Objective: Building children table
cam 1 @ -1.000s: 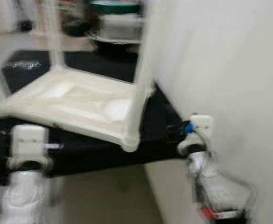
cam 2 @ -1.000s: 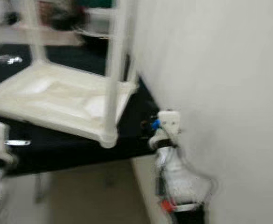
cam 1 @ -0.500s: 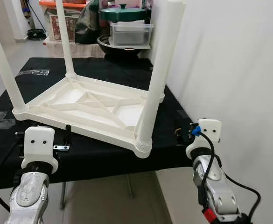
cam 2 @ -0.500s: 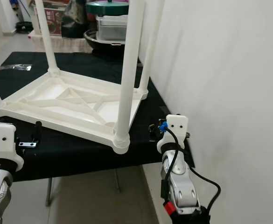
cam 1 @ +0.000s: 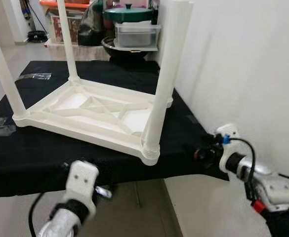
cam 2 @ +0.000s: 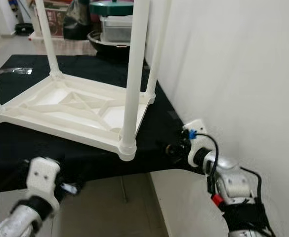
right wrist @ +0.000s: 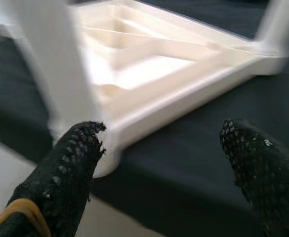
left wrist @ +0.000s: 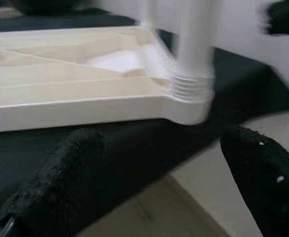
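A white plastic children's table lies upside down on a black-covered table, its legs pointing up. The nearest leg stands at the front right corner, screwed into its socket. My left gripper is low in front of the black table's edge, open, with nothing between its fingers. My right gripper is at the black table's right front corner, pointing left toward that leg, open and empty, its fingers apart in the right wrist view.
A white wall rises close on the right. Behind the black table stand a clear box and a green-lidded pot. Strips of clear tape lie on the cloth at the far left. Bare floor lies below.
The left arm has swung right and lower, in front of the black table's edge. The right arm has turned so that its gripper points left at the table's corner. The white table has stayed put.
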Available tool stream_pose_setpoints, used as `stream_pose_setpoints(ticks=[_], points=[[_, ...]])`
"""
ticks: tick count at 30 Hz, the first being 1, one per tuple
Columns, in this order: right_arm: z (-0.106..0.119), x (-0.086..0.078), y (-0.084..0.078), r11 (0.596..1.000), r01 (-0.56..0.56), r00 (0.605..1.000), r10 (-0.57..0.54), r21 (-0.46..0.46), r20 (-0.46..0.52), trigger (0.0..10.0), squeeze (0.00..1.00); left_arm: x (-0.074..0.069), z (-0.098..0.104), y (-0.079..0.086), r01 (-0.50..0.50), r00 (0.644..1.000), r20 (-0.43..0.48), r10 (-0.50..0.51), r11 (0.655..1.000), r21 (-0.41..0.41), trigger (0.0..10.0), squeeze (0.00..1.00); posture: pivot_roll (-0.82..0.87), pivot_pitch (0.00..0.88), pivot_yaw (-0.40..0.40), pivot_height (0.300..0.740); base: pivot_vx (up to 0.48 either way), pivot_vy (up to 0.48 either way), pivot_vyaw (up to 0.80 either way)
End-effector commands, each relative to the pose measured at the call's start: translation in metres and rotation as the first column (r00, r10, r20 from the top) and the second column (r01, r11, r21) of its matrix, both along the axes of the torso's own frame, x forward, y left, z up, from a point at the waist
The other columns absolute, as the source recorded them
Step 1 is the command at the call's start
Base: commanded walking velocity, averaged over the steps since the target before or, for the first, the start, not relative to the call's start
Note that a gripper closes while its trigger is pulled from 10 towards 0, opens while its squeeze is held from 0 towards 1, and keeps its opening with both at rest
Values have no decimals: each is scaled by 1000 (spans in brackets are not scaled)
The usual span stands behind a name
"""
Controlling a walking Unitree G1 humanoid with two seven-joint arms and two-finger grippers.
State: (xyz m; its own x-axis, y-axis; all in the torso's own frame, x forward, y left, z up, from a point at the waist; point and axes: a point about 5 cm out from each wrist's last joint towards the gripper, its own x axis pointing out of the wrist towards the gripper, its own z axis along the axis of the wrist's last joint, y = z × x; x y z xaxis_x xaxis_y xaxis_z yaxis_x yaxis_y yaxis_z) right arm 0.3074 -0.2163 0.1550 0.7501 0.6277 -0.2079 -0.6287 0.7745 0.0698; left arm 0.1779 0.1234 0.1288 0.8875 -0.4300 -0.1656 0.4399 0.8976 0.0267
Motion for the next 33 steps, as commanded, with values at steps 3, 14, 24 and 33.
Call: stream_pose_setpoints(ticks=[3,14,24,33], points=[[17,4,18,986,-154,988,153,61,24,10000,0,-17,0,-20,174,982,-51,-179,981,-88,10000,0,111,11,-95,740,0,0,0],[19,20,47,947,-314,949,311,70,39,10000,1000,-26,-1,-24,199,979,-32,-200,980,-12,10000,0,131,51,-108,740,0,0,0],[29,33,62,951,-302,950,295,66,97,10000,0,-28,3,-21,180,984,-11,-180,984,-7,10000,0,133,60,-110,740,0,0,0],[37,47,85,946,-316,941,302,74,152,10000,0,-17,15,-9,33,994,103,-39,998,57,10000,0,134,79,-117,740,0,0,0]])
